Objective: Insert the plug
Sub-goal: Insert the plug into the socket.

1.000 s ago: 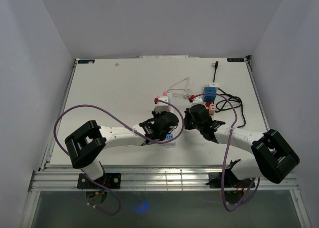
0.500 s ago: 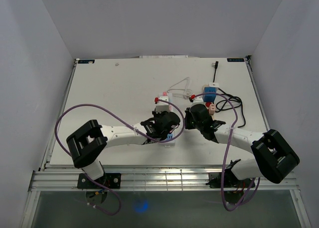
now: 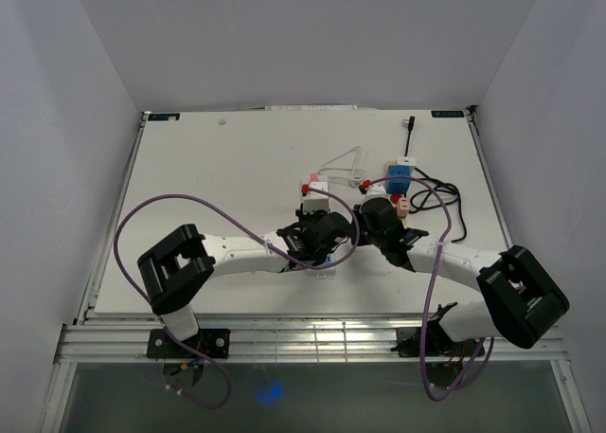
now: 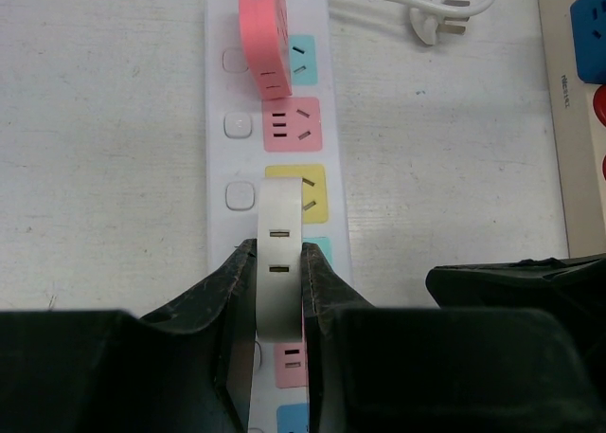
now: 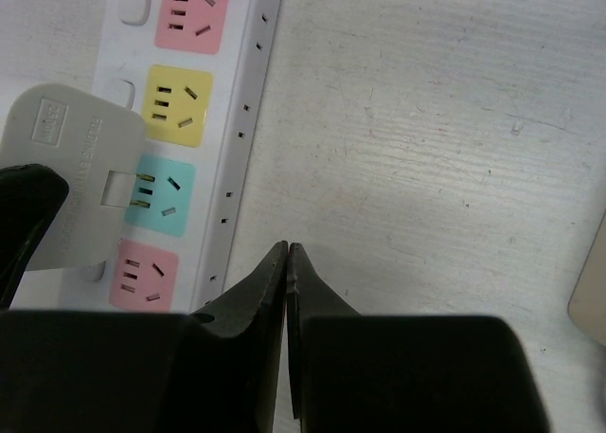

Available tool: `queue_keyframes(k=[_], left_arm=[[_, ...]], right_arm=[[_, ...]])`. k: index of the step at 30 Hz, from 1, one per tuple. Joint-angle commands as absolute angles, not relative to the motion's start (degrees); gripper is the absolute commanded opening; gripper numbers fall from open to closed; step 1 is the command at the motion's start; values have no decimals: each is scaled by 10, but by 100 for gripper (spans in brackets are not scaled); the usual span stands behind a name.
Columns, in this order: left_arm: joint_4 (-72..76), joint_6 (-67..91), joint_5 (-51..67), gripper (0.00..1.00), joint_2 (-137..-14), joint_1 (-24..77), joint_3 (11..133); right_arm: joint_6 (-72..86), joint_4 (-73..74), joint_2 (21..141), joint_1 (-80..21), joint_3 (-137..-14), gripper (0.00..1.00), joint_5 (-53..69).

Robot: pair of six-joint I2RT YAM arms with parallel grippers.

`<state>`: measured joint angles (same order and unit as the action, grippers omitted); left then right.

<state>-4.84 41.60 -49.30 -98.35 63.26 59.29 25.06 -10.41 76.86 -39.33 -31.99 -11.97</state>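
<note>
We're clamping the white plug in the left jaws, holding it over the power strip at the teal socket. Its prongs are showing at the slots, so it isn't fully seated. The right jaws are pressing together on nothing, hovering over bare desk just beside the strip. A pink plug is sitting farther along the strip.
</note>
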Motion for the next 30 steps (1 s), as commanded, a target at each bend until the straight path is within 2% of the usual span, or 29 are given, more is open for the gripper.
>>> queue_keyframes(k=[1,30], left_arm=[[-80,429,-489,0,-993,639,603],[-138,443,-556,0,-1045,670,642]], right_arm=[[251,-122,766,-389,-314,8,-122],[278,-147,710,-332,-267,8,-101]])
